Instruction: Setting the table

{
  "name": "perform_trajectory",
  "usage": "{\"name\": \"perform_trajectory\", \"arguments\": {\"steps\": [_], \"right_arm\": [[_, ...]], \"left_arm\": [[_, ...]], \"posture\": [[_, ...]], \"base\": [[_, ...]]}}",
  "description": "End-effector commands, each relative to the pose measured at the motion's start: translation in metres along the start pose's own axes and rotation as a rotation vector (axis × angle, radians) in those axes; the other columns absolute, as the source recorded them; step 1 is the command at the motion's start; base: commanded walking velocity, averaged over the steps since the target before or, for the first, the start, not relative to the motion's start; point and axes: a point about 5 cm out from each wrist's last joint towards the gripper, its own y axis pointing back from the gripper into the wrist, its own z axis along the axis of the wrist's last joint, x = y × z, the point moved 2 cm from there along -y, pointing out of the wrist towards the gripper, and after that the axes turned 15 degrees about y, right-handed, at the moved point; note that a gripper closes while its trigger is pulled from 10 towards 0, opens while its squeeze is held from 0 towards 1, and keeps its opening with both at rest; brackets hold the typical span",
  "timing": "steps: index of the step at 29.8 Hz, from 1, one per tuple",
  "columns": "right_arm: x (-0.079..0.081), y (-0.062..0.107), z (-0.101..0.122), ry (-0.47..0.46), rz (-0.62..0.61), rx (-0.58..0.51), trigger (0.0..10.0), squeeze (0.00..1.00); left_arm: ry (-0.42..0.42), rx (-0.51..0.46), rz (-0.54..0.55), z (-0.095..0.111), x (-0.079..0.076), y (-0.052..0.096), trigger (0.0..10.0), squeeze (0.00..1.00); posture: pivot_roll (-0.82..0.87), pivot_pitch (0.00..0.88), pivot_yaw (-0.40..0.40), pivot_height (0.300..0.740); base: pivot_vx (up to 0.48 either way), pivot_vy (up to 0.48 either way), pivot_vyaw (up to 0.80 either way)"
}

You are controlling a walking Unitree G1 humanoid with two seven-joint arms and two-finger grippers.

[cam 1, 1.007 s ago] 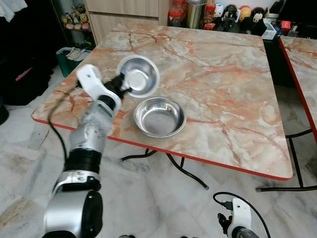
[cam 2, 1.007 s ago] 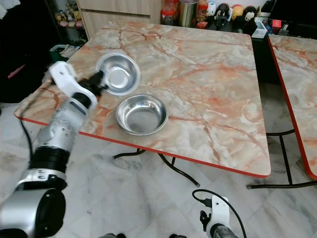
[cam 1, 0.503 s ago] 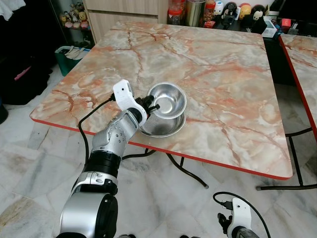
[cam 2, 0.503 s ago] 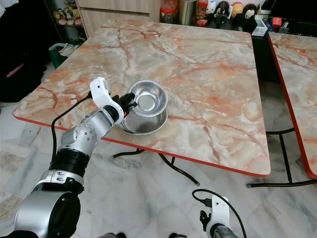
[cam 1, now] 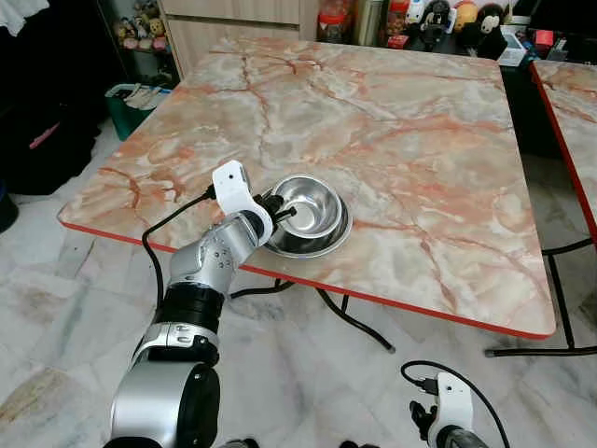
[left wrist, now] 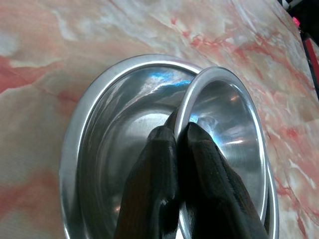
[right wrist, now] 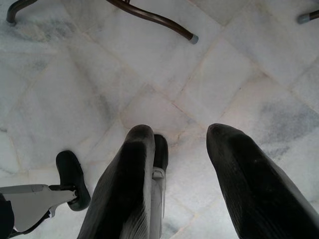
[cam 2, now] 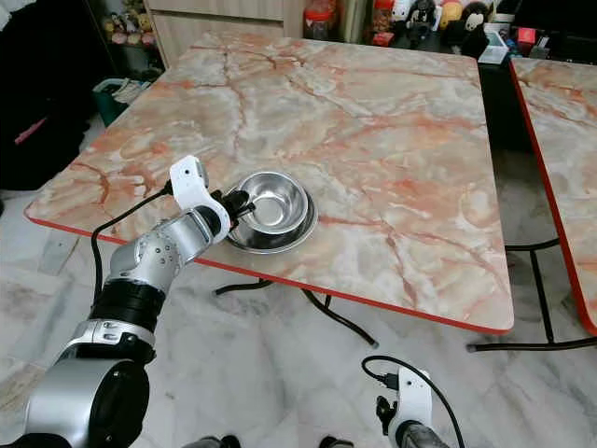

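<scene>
The left gripper (cam 1: pixel 280 207) sits just left of centre in the left eye view, near the lower edge of the marble desk (cam 1: pixel 420 159). Its two black fingers (left wrist: pixel 159 164) are pinched tight on the near rim of the small bowl (cam 1: pixel 310 205), one finger inside and one outside. That bowl sits tilted inside the large bowl (cam 1: pixel 328 241), which lies flat on the desk close to the red edge. In the left wrist view the small bowl leans toward one side of the large one, its rim raised where it is gripped.

The step in hand looks like nesting or setting down the small bowl. To do it well, lower the wrist until the small bowl's base rests flat in the large bowl, then level it before letting go; released while tilted, it could rock or clatter. Spread the fingers only enough to clear the rim, and draw the inner finger straight up and out, so it does not drag the bowl along. The large bowl is near the desk's edge, so avoid any push toward the lower part of the frame.

The right gripper (right wrist: pixel 174 164) hangs idle over the floor (right wrist: pixel 149 59), fingers apart and holding nothing.
</scene>
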Motion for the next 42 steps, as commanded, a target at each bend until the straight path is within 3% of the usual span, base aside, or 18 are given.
{"name": "perform_trajectory", "arguments": {"steps": [1, 26, 28, 29, 30, 31, 35, 36, 37, 38, 42], "right_arm": [[0.000, 0.001, -0.004, -0.007, 0.004, 0.015, 10.0, 0.00], [0.001, 0.001, -0.004, -0.011, 0.006, 0.013, 10.0, 0.00], [0.001, 0.000, -0.004, -0.009, 0.006, 0.013, 10.0, 0.00], [0.001, 0.000, -0.004, -0.010, 0.006, 0.013, 10.0, 0.00], [0.001, 0.000, -0.004, -0.011, 0.005, 0.013, 10.0, 0.00], [0.001, 0.000, -0.004, -0.010, 0.005, 0.013, 10.0, 0.00], [0.001, 0.000, -0.004, -0.010, 0.005, 0.013, 10.0, 0.00], [0.001, 0.000, -0.004, -0.010, 0.005, 0.013, 10.0, 0.00], [0.001, 0.000, -0.003, -0.010, 0.005, 0.012, 10.0, 0.00], [0.001, 0.000, -0.003, -0.010, 0.004, 0.012, 10.0, 0.00], [0.000, 0.000, -0.003, -0.009, 0.001, 0.012, 10.0, 0.00]], "left_arm": [[-0.013, -0.015, 0.015, 0.003, 0.002, 0.003, 10.0, 0.00], [-0.015, 0.009, 0.074, 0.001, 0.011, 0.004, 10.0, 0.00], [-0.017, 0.011, 0.076, 0.001, 0.011, 0.004, 10.0, 0.12], [-0.020, 0.013, 0.073, 0.001, 0.011, 0.004, 10.0, 0.69], [-0.022, 0.014, 0.071, 0.001, 0.011, 0.004, 10.0, 0.69], [-0.023, 0.014, 0.072, 0.001, 0.011, 0.004, 10.0, 1.00], [-0.031, 0.016, 0.077, 0.001, 0.012, 0.004, 10.0, 1.00], [-0.033, 0.017, 0.078, 0.001, 0.013, 0.004, 10.0, 0.13], [-0.035, 0.017, 0.080, 0.001, 0.013, 0.004, 10.0, 0.13], [-0.037, 0.016, 0.081, 0.001, 0.014, 0.004, 10.0, 0.00], [-0.047, 0.014, 0.086, 0.002, 0.015, 0.004, 10.0, 0.00]], "posture": [[0.05, 0.133, 0.007, 0.736], [0.05, 0.131, 0.006, 0.736], [0.05, 0.130, 0.006, 0.736], [0.05, 0.131, 0.006, 0.736], [0.05, 0.131, 0.006, 0.736], [0.05, 0.131, 0.006, 0.736], [0.06, 0.130, 0.006, 0.736], [0.06, 0.130, 0.006, 0.736], [0.05, 0.129, 0.004, 0.736], [0.06, 0.128, 0.005, 0.736], [0.06, 0.127, 0.004, 0.736]], "base": [[0.000, 0.000, 0.00], [0.000, 0.000, 0.00], [0.000, 0.000, 0.00], [0.000, 0.000, 0.00], [0.000, 0.000, 0.00], [0.000, 0.000, 0.00], [0.000, 0.000, 0.00], [0.000, 0.000, 0.00], [0.000, 0.000, 0.00], [0.000, 0.000, 0.00], [0.000, 0.000, 0.00]]}}
